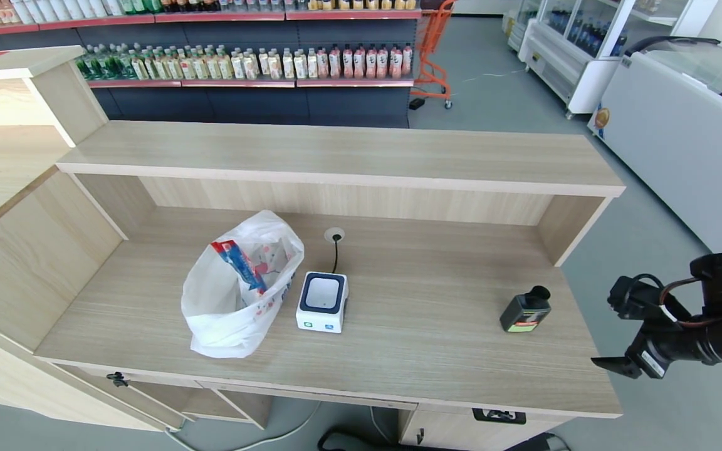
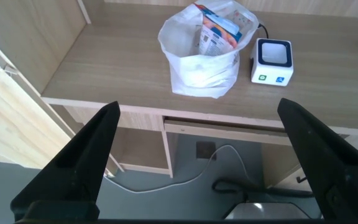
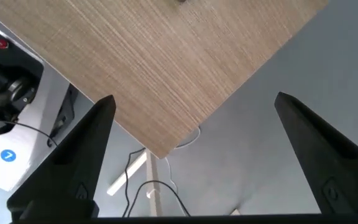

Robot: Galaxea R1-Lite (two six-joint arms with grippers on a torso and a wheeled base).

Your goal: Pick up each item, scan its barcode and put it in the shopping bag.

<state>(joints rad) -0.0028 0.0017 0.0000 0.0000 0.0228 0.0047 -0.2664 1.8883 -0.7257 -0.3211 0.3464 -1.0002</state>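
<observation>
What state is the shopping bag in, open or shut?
Open. The shopping bag stands on the counter with its mouth spread wide, and a red-and-blue packet sticks up inside it.

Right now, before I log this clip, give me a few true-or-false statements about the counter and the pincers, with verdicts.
1. The shopping bag already holds a packet. True.
2. The scanner stands between the shopping bag and the dark bottle. True.
3. The right pincer is shut on the dark bottle. False: it is open and empty, out past the counter's right end, and the dark bottle sits on the counter.
4. The scanner is inside the shopping bag. False: it stands on the counter beside the bag.
5. The left pincer is open and empty. True.
</observation>
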